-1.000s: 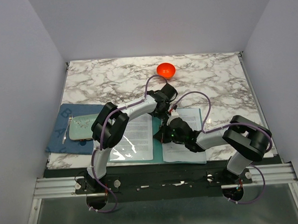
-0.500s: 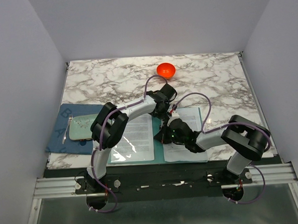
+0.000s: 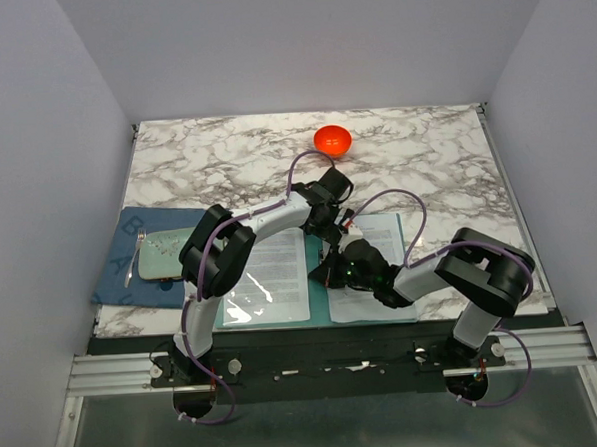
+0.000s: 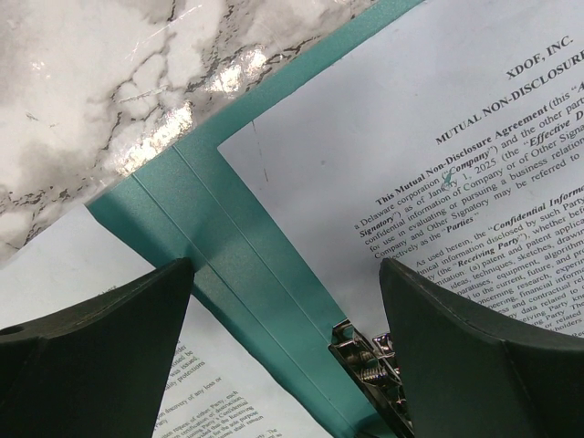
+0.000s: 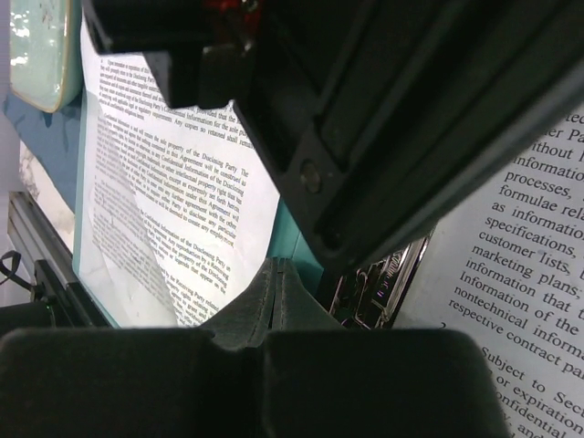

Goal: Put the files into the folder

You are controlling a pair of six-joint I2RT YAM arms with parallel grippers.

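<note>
The left end effector (image 4: 285,274) hangs wide open over the folder (image 4: 164,196), whose spine runs slantwise between its fingers, with the files (image 4: 383,119) lying flat on either side. The right end effector (image 5: 274,287), closed tight with nothing seen in it, sits just beside the metal clip (image 4: 370,370) and looks the nearer to it

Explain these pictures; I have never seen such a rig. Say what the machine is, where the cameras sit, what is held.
Two robot arms are bolted side by side. One picture looks down from above; the others come from a camera on each wrist. On the marble table lie an open teal folder with printed sheets on both halves, an orange bowl, and a plate on a blue mat. The left gripper hangs open over the folder's spine; the right gripper is shut. Neither seems to hold anything.
</note>
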